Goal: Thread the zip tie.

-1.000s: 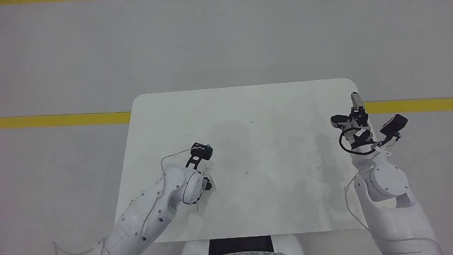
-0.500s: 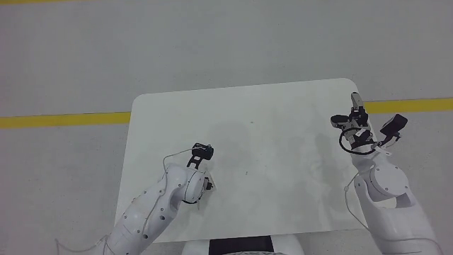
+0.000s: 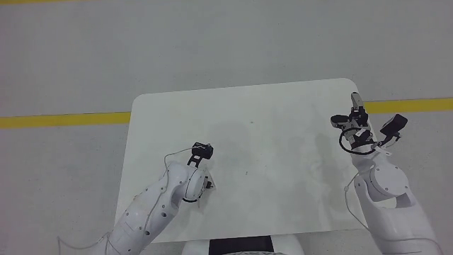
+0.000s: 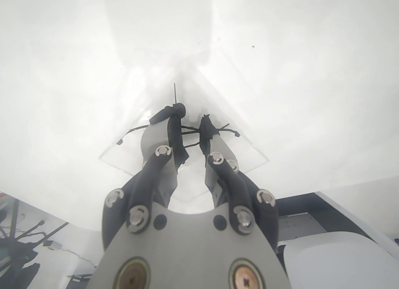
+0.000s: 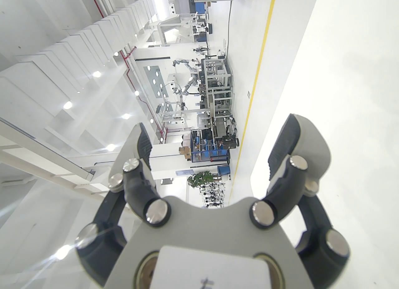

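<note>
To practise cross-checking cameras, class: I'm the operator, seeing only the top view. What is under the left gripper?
Observer: A clear sheet with black zip ties lying on it.
Operator: Is the left gripper holding one?
Observer: No. Its jaws stand apart, and strands cross the gap ungripped.
Operator: And the right gripper?
Observer: Open and empty.

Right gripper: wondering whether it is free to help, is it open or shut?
Open. In the right wrist view the right gripper has its pads spread wide, with nothing between them.
</note>
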`<state>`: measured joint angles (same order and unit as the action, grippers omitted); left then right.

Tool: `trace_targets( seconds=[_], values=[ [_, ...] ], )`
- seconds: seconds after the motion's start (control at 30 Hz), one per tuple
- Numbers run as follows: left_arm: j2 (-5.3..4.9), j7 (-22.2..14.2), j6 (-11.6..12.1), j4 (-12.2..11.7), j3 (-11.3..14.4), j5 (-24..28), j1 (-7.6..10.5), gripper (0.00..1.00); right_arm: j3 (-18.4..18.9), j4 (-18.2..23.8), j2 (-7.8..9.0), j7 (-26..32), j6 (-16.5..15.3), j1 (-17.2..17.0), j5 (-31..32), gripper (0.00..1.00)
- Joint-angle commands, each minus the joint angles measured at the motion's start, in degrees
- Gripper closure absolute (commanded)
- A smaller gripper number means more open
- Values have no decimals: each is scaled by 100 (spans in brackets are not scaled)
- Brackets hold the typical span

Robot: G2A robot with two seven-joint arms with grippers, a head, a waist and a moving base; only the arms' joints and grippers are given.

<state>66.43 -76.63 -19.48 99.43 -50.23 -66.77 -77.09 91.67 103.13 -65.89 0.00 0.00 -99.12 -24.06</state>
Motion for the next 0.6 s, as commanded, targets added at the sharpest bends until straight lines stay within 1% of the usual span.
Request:
trace_targets(
  seconds=[0.0, 0.17, 0.27, 0.4, 0.57],
  values=[
    [4, -10, 0, -8, 3, -5, 5, 100, 0, 0, 0, 0, 0, 0, 0, 0],
    [4, -29, 0, 0, -7, -22, 2, 100, 0, 0, 0, 0, 0, 0, 0, 0],
    [-1, -42, 1, 54, -13, -40, -18, 100, 0, 0, 0, 0, 0, 0, 0, 0],
    [-17, -31, 21, 197, -42, -53, -84, 100, 0, 0, 0, 0, 0, 0, 0, 0],
    [-51, -47, 32, 395, -108, -117, -210, 100, 0, 0, 0, 0, 0, 0, 0, 0]
  ],
)
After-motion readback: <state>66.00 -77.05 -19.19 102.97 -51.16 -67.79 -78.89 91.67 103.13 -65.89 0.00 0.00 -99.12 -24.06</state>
